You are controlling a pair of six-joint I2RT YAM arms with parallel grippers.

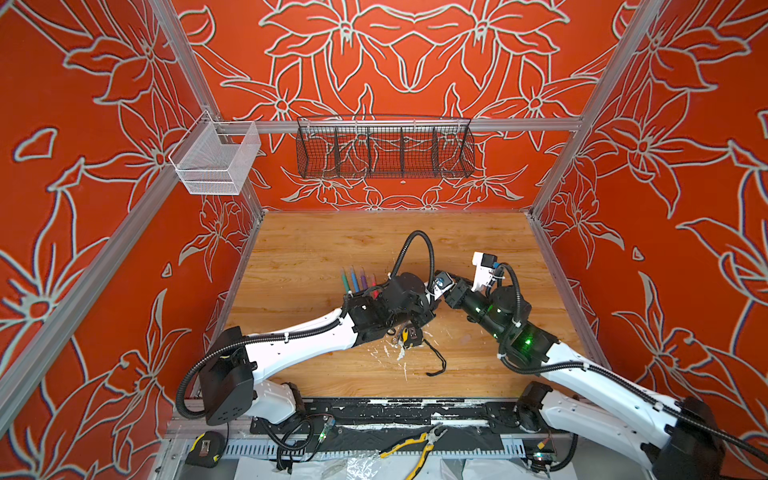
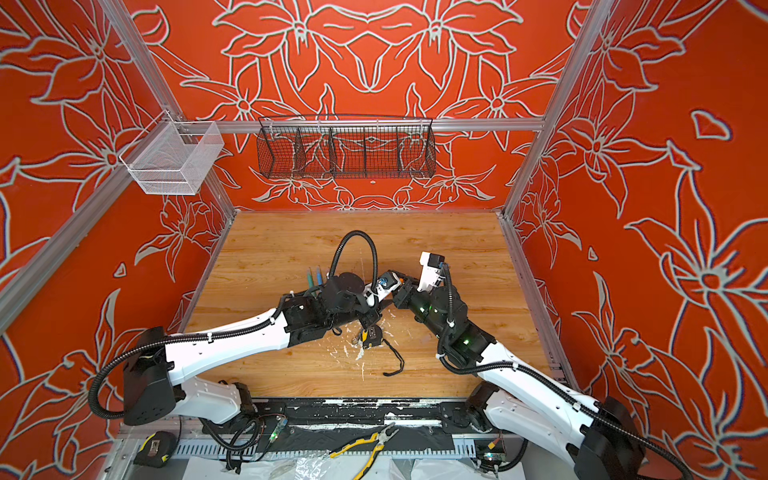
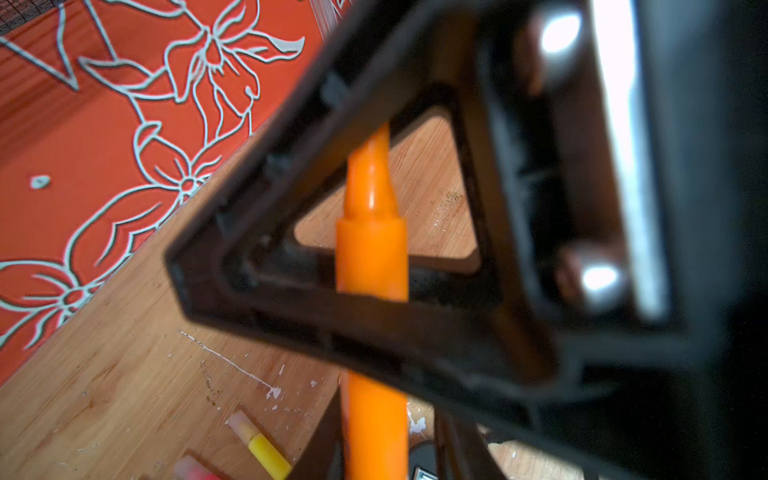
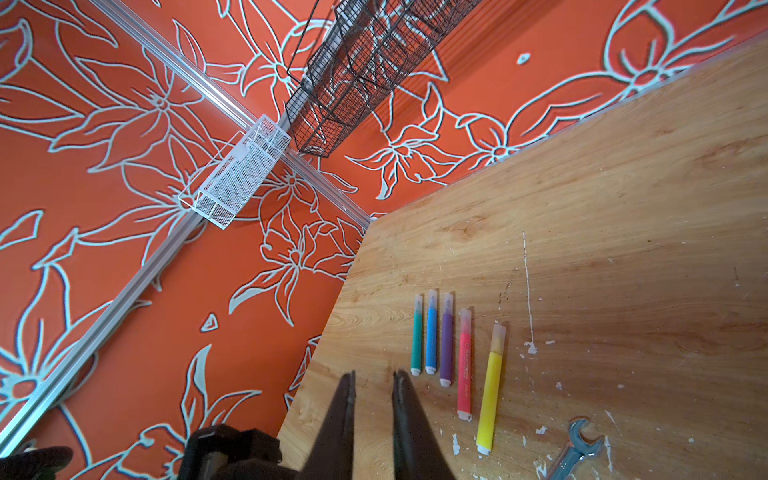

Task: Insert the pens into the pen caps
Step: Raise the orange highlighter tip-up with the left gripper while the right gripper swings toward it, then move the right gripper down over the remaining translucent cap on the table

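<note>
An orange pen [image 3: 372, 257] stands between both grippers above the table's middle. My left gripper [image 3: 388, 415] is open around its lower body, with a strip of table showing beside one finger. The pen's upper body runs between the two fingers [image 3: 291, 324] of my right gripper [image 4: 374, 372], which is shut on it. Its tapered end rises behind that finger frame, and no cap shows on it. Green [image 4: 417, 334], blue [image 4: 432, 332], purple [image 4: 446, 336], pink [image 4: 464, 365] and yellow [image 4: 490, 390] pens lie in a row, each in a frosted clear cap [image 4: 498, 336]. Both wrists [image 1: 405, 291] hide the grip in both top views.
A grey wrench [image 4: 575, 446] and a small yellow-black tape measure [image 1: 409, 334] with a black strap lie among white paint flecks near the grippers. A black wire basket [image 1: 384, 147] and a white mesh basket [image 1: 216, 160] hang on the walls. Pliers [image 1: 415, 449] lie past the front edge.
</note>
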